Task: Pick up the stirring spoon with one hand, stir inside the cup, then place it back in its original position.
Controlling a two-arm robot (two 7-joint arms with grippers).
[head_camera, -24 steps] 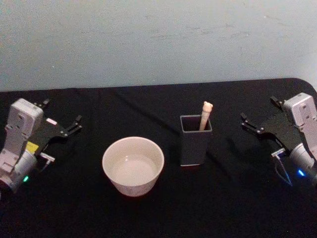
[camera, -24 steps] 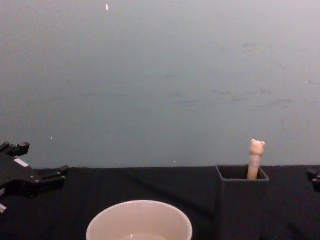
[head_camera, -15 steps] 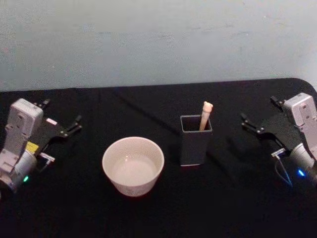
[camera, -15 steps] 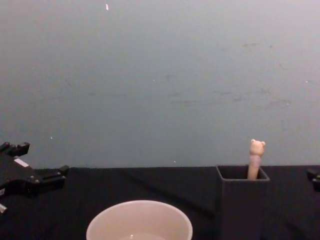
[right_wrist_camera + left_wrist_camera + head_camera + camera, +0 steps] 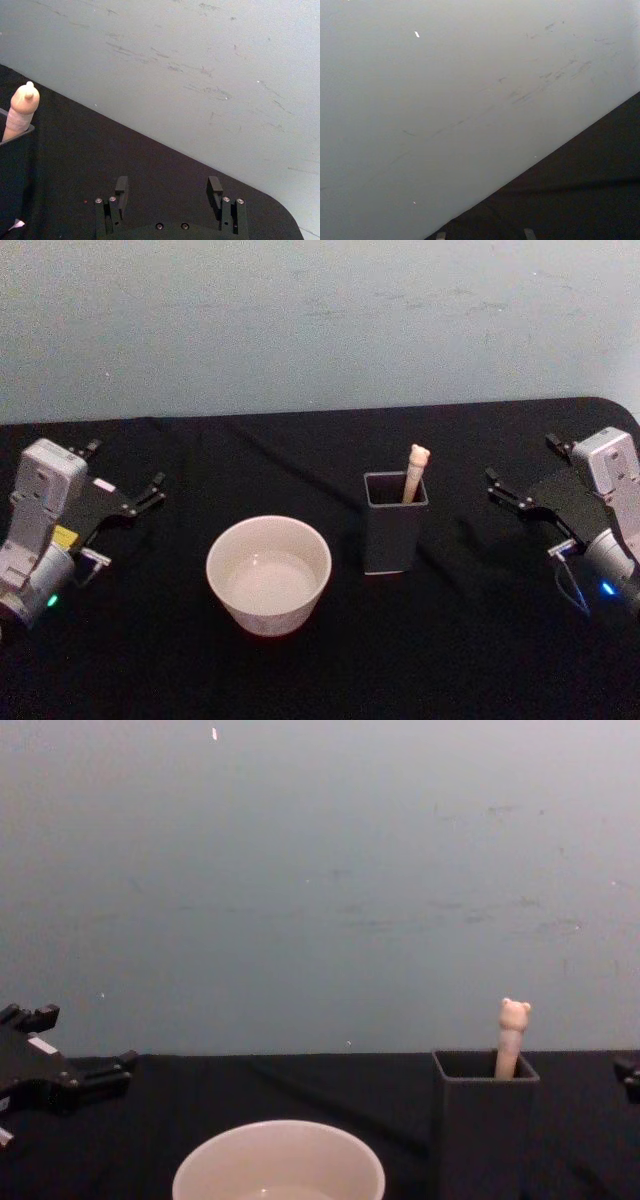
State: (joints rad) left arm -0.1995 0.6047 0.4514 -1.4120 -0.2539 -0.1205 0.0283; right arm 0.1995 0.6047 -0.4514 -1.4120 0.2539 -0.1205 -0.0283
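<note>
Black worktop (image 5: 300, 450): the left end effector (image 5: 125, 466) sits at nine o'clock and the right end effector (image 5: 520, 460) at three o'clock. Both angle inward with fingers spread, holding nothing. The stirring spoon (image 5: 414, 472) stands in a dark holder (image 5: 392, 540), at two o'clock from the cup (image 5: 262, 618).
</note>
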